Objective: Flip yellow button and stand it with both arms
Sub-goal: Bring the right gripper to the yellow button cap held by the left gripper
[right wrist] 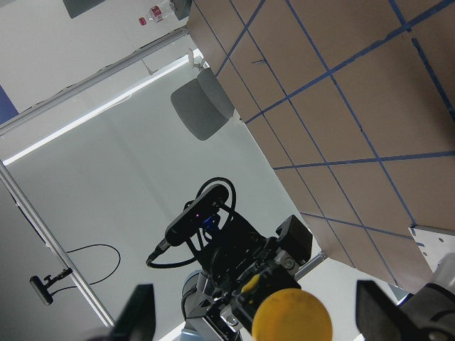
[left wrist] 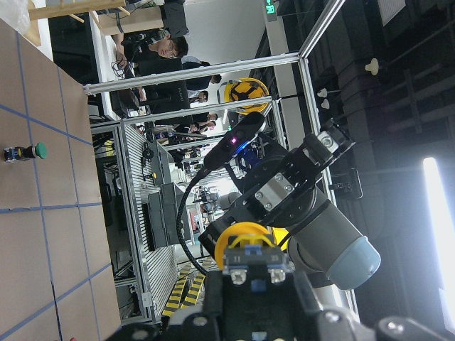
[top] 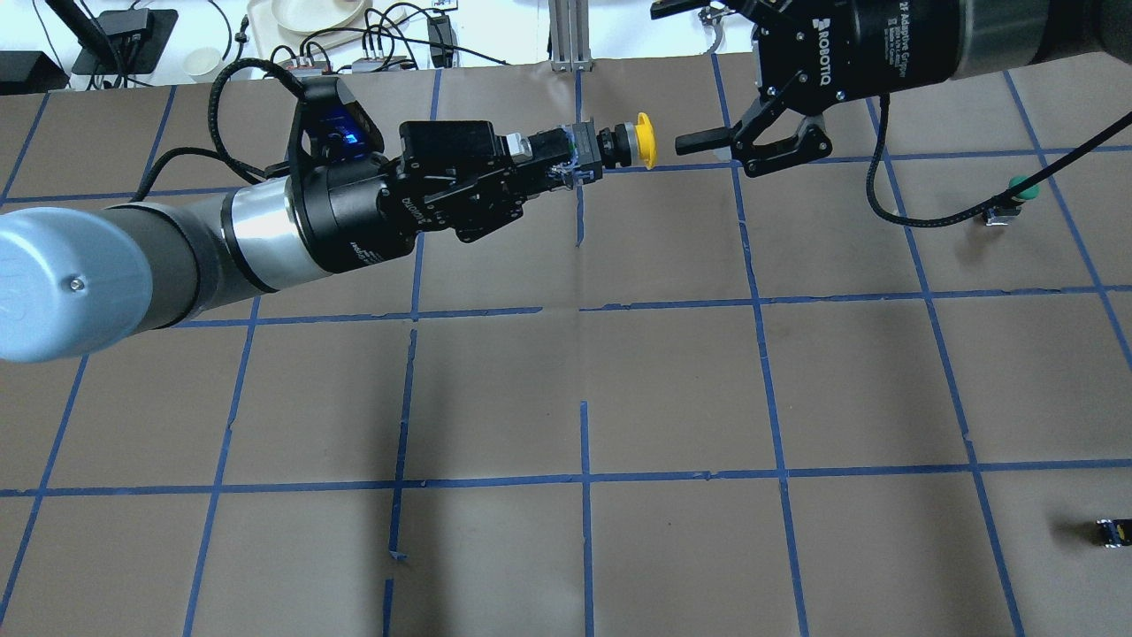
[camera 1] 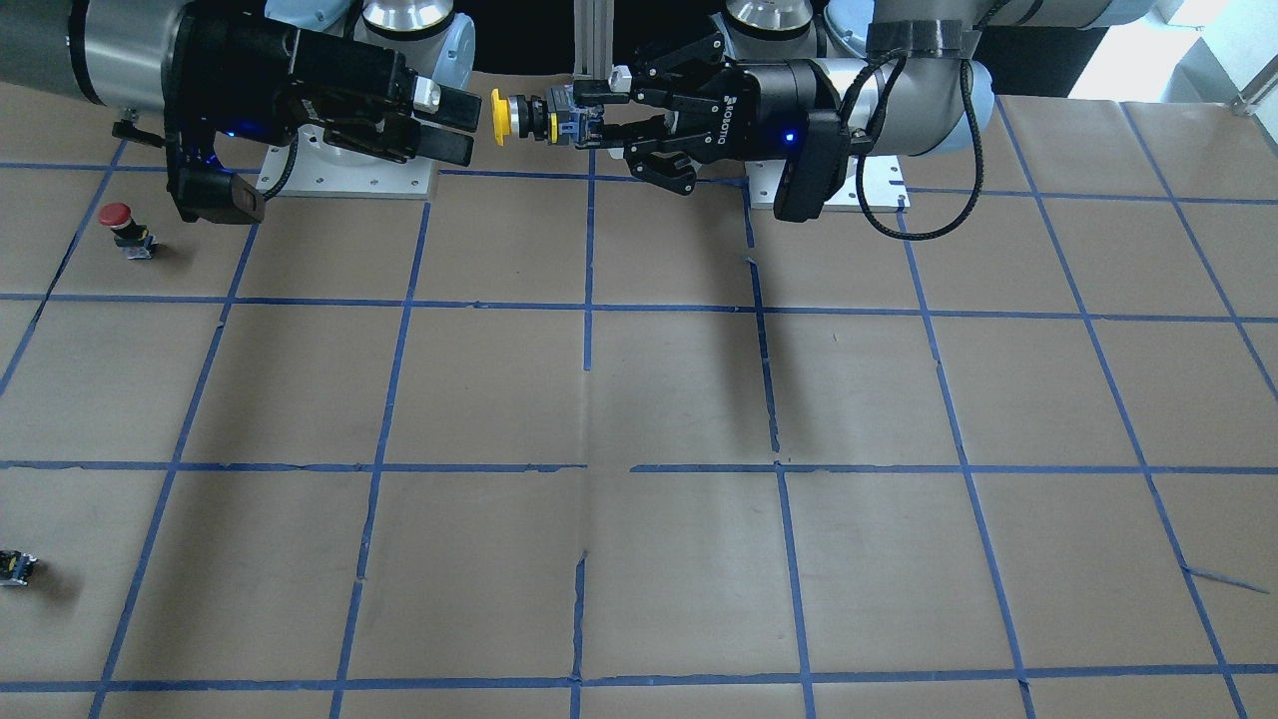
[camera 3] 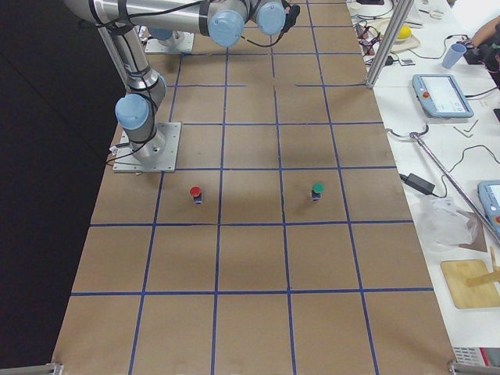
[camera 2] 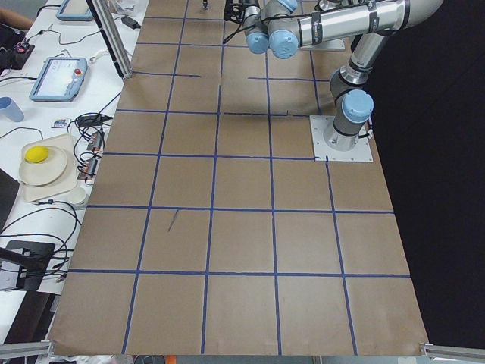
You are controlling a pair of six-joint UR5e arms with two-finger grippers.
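Right now the left claw grips the yellow button by its base, lying level above the counter, cap facing the wide-open right claw.

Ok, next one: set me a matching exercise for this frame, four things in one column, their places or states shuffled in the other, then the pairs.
Things:
1. yellow mushroom-capped push button
2. red-capped push button
3. right black two-finger gripper
4. green-capped push button

Places or states:
A. open, pointed at a cap, touching nothing
B. on the table, far from the robot's side
C. upright on the table, near the right arm's base plate
D. held sideways in the air by the left gripper

Pairs: 1-D, 2-C, 3-A, 4-B
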